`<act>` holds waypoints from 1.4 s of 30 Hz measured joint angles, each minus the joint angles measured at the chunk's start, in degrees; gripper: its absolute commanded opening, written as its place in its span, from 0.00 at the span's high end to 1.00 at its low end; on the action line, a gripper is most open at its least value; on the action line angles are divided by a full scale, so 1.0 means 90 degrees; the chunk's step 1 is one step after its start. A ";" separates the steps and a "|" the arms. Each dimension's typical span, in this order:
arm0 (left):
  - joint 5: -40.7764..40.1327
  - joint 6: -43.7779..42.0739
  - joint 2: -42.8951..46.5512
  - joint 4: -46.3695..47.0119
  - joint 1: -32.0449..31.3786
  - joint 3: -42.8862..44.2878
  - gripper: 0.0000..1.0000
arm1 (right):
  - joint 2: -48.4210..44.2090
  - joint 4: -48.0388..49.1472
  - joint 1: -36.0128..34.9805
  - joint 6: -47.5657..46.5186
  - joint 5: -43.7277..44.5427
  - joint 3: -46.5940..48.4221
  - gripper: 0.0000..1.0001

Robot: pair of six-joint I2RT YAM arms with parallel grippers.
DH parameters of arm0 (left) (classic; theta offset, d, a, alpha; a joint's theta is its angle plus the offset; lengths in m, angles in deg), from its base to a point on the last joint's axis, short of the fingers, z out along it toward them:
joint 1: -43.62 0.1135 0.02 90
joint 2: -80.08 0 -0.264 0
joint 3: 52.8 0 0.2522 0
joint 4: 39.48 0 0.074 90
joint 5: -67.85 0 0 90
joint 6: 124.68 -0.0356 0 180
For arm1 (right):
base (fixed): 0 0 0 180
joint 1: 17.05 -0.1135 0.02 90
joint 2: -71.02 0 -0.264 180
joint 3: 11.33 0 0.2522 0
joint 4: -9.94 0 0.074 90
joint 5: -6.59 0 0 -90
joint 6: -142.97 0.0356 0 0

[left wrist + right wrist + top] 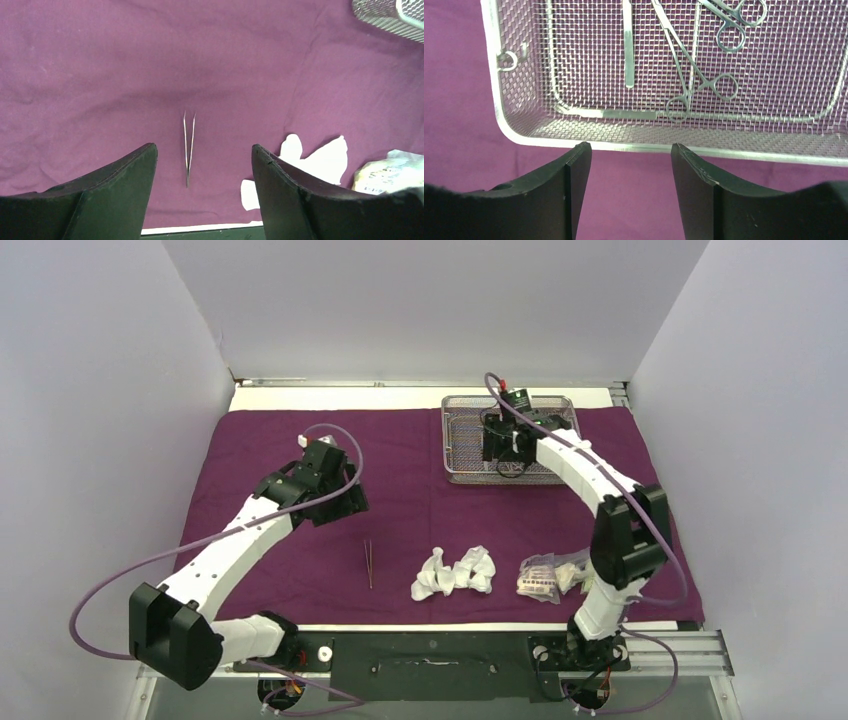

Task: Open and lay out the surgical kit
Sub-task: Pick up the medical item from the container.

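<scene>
Surgical kit unwrapped: purple cloth wrap lies spread flat over the surface. Wire-mesh tray sits on the cloth at far right. Steel instruments are inside it: ring-handled forceps, a second ringed tool and a flat straight instrument.

Tweezers lie alone on the cloth toward the near edge, left of centre, joined end pointing at the near edge. White gauze wads are bunched to their right. Clear plastic packets are next right, just beside the right arm.

Left hand hovers over bare cloth, beyond and left of the tweezers, fingers spread wide, holding nothing. Right hand is over the tray; the wrist view shows its tips at the near rim, also wide apart and empty.
</scene>
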 measured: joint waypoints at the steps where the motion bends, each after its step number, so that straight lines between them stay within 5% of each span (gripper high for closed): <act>1: 0.0036 -0.0017 0.0000 0.0036 0.0058 0.0017 0.33 | 0.0172 0.0058 0.0000 -0.0058 0.0046 0.0044 0.44; 19: 0.0935 -0.0138 -0.0483 0.0461 0.1409 0.0311 0.33 | 0.3218 0.0852 0.0000 -0.0656 0.0610 0.2327 0.65; 30: 0.1217 -0.0168 -0.0687 0.0542 0.1698 0.0321 0.33 | 0.3606 0.0894 0.0000 -0.0673 0.0670 0.2599 0.93; 42: 0.1217 -0.0418 -0.0726 0.0539 0.1746 0.0600 0.33 | 0.3446 0.0775 0.0005 -0.0678 0.0772 0.2674 0.95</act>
